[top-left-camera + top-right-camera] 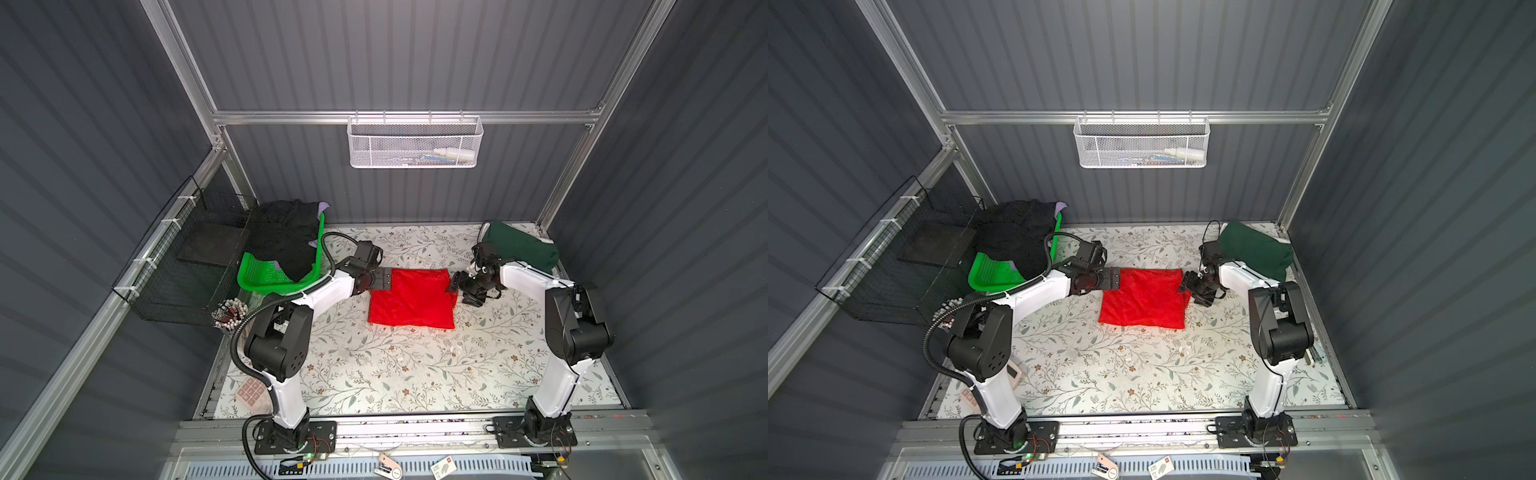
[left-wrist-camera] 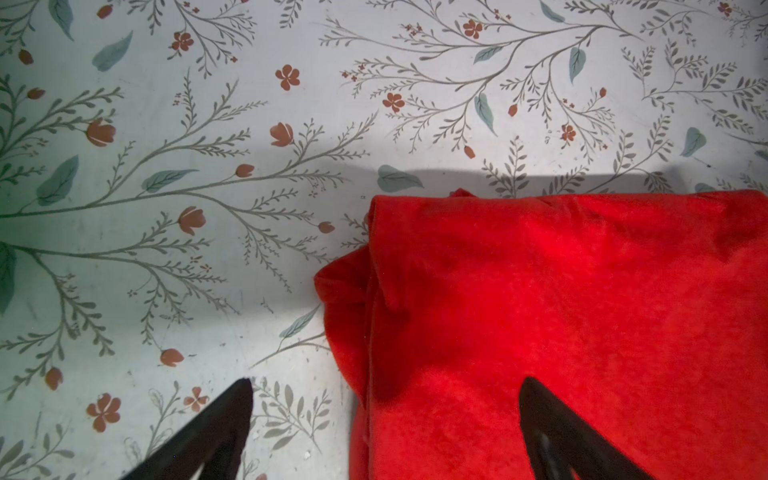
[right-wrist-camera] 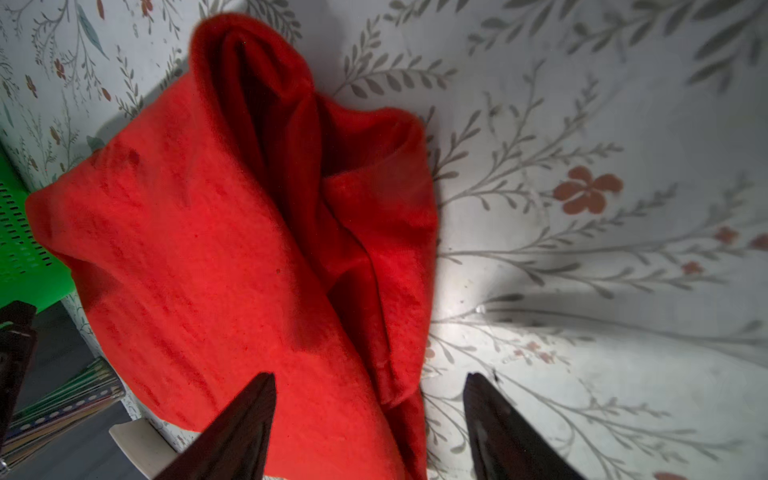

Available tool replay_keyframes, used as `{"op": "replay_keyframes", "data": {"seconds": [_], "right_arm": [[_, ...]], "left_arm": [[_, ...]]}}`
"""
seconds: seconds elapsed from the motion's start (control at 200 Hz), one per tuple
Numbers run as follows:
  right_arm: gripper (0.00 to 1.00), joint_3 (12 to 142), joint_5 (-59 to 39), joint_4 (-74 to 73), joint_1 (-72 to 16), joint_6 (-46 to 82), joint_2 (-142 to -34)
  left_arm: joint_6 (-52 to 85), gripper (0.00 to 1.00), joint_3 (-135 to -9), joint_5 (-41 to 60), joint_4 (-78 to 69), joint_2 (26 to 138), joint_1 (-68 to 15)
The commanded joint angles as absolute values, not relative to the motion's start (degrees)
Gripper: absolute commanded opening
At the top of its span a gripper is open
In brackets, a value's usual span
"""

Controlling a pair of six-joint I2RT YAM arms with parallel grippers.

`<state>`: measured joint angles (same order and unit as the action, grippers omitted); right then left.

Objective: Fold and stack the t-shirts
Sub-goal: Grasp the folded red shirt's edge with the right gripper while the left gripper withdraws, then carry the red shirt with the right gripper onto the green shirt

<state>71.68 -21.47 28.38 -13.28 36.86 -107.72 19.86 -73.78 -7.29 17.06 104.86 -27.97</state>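
A bright red t-shirt [image 1: 409,297] [image 1: 1144,297] lies folded in a rough rectangle mid-table. My left gripper [image 1: 384,279] [image 1: 1112,279] hovers open at its far left corner; in the left wrist view one fingertip is over the red t-shirt [image 2: 561,291], the other over bare table, and the left gripper [image 2: 386,388] holds nothing. My right gripper [image 1: 457,291] [image 1: 1190,291] stands open at the far right corner, its jaws straddling the rumpled edge of the red t-shirt [image 3: 208,249]; the right gripper [image 3: 370,378] grips nothing. A folded dark green t-shirt [image 1: 521,247] lies back right. Black t-shirts [image 1: 286,237] and a lavender one [image 1: 323,206] are heaped in the basket.
The green lattice basket [image 1: 266,278] stands at the back left beside a black wire cage [image 1: 187,270]. A cup of markers [image 1: 230,313] and a keypad [image 1: 251,392] sit along the left edge. A white mesh basket [image 1: 413,143] hangs on the back rail.
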Motion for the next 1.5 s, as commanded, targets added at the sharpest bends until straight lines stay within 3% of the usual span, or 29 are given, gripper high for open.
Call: {"op": "replay_keyframes", "data": {"seconds": [0.0, 0.395, 0.59, 0.775, 0.951, 1.496], "right_arm": [[0.69, 72.03, -23.09, 26.36, -13.7, 38.57, -110.36], [0.67, 74.3, -21.77, 26.56, -14.48, 38.14, -114.56], [0.59, 75.26, -22.02, 24.52, -14.85, 38.55, -115.63], [0.34, 78.0, -22.26, 23.81, -14.9, 38.01, -116.68], [0.0, 83.41, -20.58, 25.29, -14.51, 35.89, -117.05], [0.0, 108.11, -10.08, 39.53, -11.74, 23.5, -116.39]], "left_arm": [[19.6, 1.0, -73.35, -6.44, 16.44, 102.98, -27.78], [20.85, 1.0, -72.77, -5.02, 16.2, 103.46, -27.77], [20.98, 1.0, -71.65, -5.36, 15.5, 102.84, -27.77], [20.98, 1.0, -70.96, -5.44, 15.47, 102.41, -27.68], [21.01, 1.0, -69.96, -5.41, 14.45, 102.12, -27.6], [21.97, 1.0, -65.33, -2.15, 10.14, 100.36, -27.25]]}}
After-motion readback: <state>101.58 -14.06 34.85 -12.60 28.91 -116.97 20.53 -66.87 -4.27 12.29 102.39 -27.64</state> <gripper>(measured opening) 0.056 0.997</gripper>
